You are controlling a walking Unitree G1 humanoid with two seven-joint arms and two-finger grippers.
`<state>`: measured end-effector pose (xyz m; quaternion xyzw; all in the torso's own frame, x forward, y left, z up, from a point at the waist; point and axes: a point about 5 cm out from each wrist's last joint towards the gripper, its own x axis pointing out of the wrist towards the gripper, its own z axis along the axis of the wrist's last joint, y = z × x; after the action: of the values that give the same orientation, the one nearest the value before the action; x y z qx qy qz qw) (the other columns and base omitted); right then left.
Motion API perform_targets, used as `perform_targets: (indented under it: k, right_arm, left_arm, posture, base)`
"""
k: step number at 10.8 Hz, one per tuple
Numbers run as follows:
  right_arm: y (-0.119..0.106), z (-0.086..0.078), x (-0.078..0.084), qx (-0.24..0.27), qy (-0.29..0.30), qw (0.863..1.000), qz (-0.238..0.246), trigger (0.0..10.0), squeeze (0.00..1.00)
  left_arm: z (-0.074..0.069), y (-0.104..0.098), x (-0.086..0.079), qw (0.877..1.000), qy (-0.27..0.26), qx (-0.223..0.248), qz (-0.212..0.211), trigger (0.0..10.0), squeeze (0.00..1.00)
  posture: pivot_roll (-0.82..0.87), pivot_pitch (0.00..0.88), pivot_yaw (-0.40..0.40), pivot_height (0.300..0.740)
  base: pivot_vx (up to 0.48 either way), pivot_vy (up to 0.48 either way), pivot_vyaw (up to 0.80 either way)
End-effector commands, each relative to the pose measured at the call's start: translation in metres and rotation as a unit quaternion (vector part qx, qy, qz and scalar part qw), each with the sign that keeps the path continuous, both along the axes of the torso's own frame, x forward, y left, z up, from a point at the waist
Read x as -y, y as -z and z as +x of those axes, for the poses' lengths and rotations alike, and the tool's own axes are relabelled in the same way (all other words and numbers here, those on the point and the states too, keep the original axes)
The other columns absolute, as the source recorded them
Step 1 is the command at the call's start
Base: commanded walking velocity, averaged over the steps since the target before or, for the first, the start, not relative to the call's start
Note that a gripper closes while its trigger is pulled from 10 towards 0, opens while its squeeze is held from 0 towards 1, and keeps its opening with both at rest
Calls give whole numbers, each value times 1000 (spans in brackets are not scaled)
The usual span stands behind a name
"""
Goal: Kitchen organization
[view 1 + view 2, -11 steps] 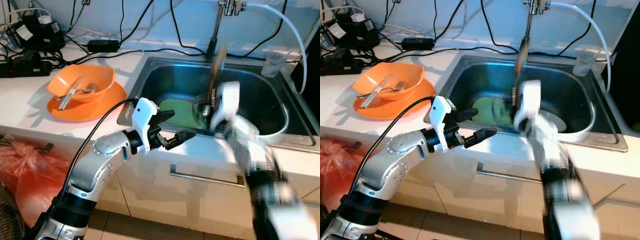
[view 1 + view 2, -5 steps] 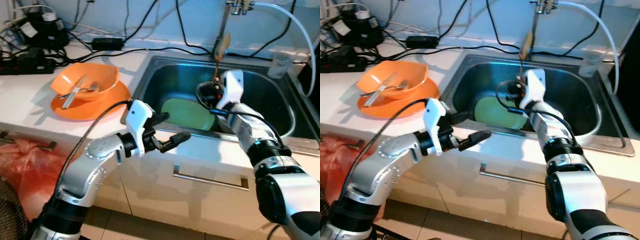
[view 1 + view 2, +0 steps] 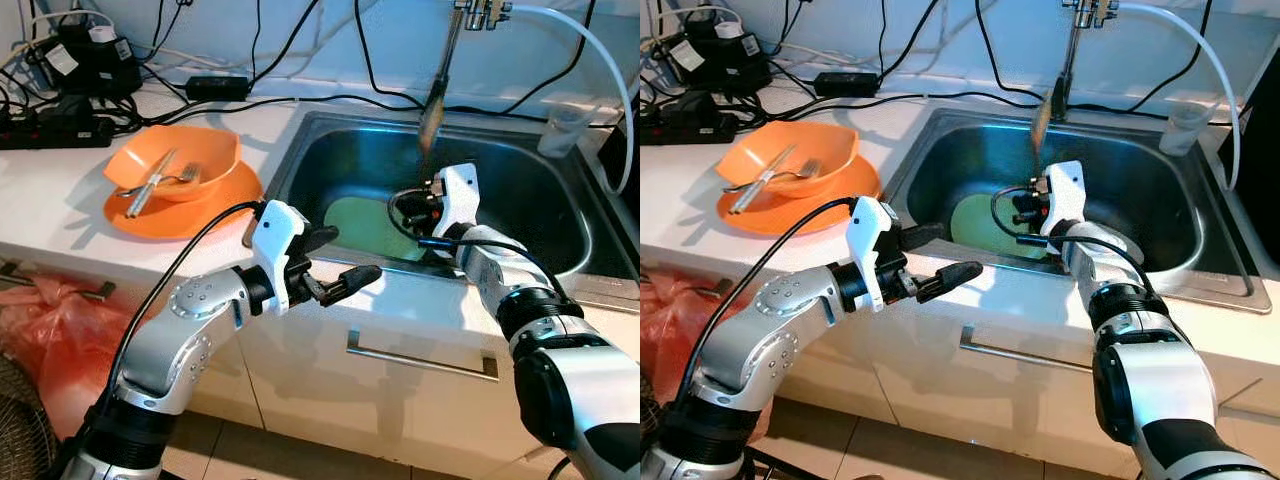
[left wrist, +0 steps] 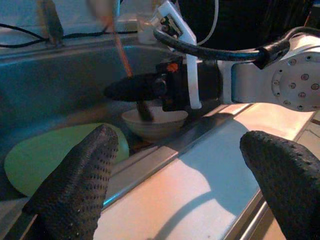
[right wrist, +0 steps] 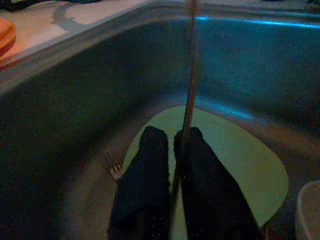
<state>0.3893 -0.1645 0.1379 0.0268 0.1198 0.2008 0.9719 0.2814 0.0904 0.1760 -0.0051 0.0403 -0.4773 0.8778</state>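
My right gripper (image 3: 408,206) hangs low over the steel sink (image 3: 300,140), shut on the thin handle of a wooden spoon (image 3: 432,108) that stands upright. Along its fingers (image 5: 150,165) a green plate (image 5: 235,170) lies flat on the sink floor, with a fork (image 5: 114,167) beside it and a white bowl (image 4: 152,122) at the near right. My left gripper (image 3: 345,255) hovers open over the counter's front edge, holding nothing. An orange bowl (image 3: 205,150) with a fork and other utensils in it rests on an orange plate (image 3: 180,215) left of the sink.
A faucet (image 3: 470,12) and white hose (image 3: 590,45) rise behind the sink, with a clear plastic cup (image 3: 560,130) at its back right. Power strips and black cables (image 3: 60,110) crowd the counter's back left. A red bag (image 3: 40,320) sits on the floor below.
My right gripper has come down toward the sink floor with the wooden spoon, out of its earlier blurred swing. The left arm has barely moved.
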Motion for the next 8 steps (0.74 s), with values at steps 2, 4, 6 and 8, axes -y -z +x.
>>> perform_targets:
  k: [2,4,6,8]
  right_arm:
    - [-8,3,3,16,-3,1000,-9,10000,1000]
    - [-10,4,2,18,-3,1000,-8,10000,1000]
    - [-11,4,2,19,-2,1000,-7,10000,1000]
    - [-13,5,4,23,0,1000,-7,10000,1000]
  left_arm:
    - [-2,-2,0,1000,-1,0,1,10000,1000]
    - [-2,-2,-1,1000,0,0,1,10000,1000]
    - [0,-2,0,1000,-2,0,0,10000,1000]
    - [1,-3,1,1000,-1,2,-2,10000,1000]
  posture:
    - [93,0,23,740]
    - [96,0,23,740]
    - [96,0,21,740]
    - [93,0,19,740]
  base:
    - [0,0,0]
    - [0,0,0]
    - [0,0,0]
    - [0,0,0]
